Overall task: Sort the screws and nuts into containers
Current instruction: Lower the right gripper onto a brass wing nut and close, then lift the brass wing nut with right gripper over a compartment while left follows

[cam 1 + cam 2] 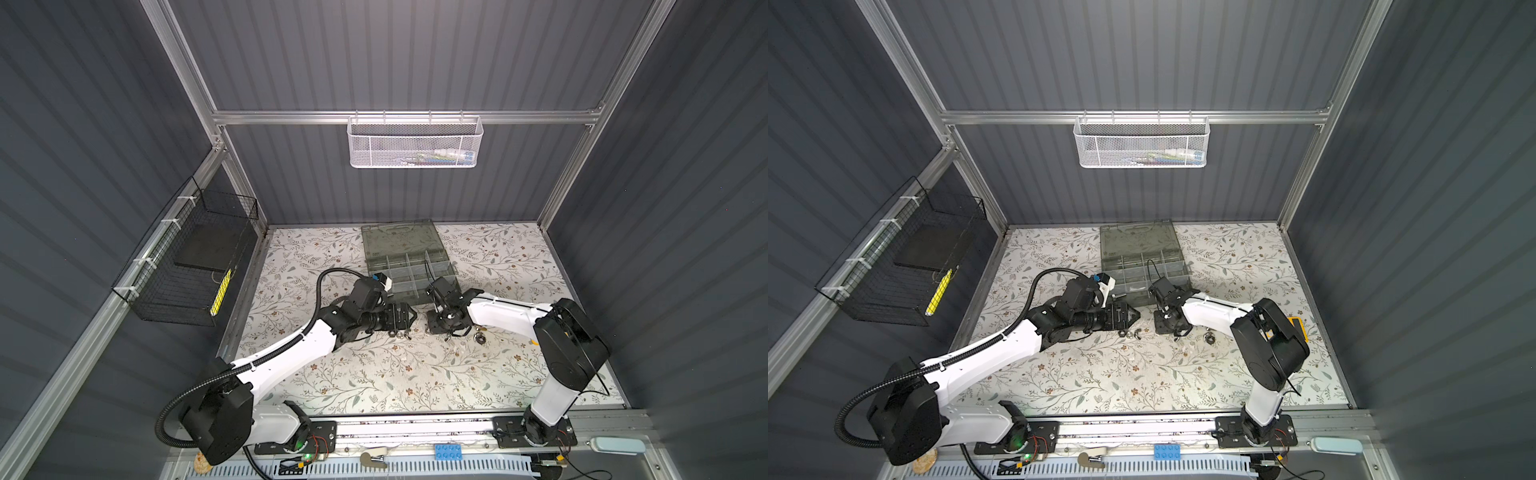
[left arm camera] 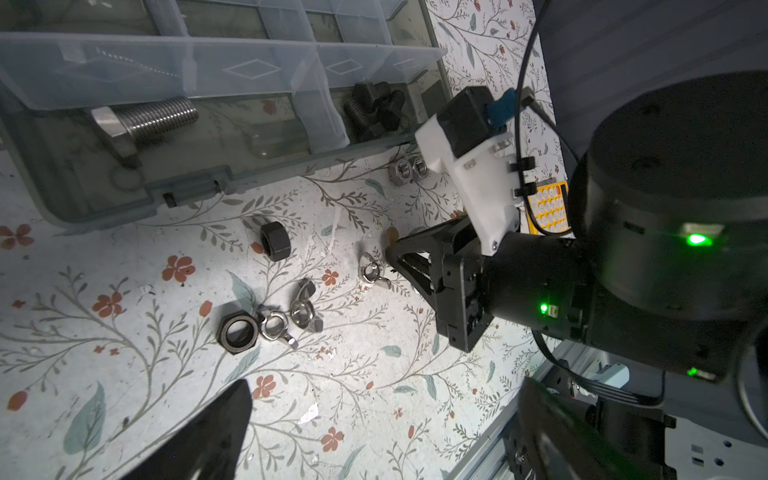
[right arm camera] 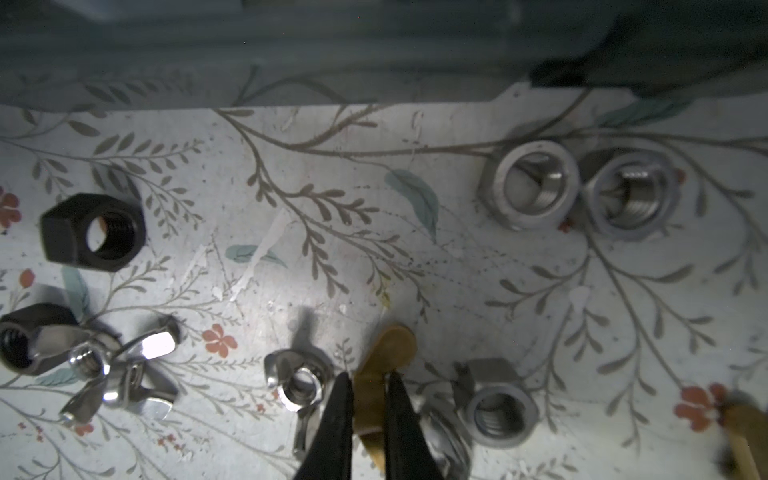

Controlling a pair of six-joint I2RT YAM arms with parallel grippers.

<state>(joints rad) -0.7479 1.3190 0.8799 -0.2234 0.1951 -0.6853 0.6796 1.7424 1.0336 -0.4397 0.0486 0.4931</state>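
right tool (image 3: 369, 376): you have it clamped on a brass wing nut (image 3: 397, 340) lying mid-counter (image 1: 374, 374) | left tool (image 1: 411, 318): yours spread wide | loose nuts (image 2: 274, 324): scattered just beside the organiser case (image 2: 187, 189), at its near wall

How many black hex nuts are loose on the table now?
2. One black nut lies alone nearer the organiser case; the other black nut touches a silver wing nut. Arms may hide more.

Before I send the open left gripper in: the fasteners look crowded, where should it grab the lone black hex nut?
Pinch the black hex nut across its two end faces, from above. It apparently stands on edge, bore sideways, apart from the wing nuts, leaving the left gripper finger room.
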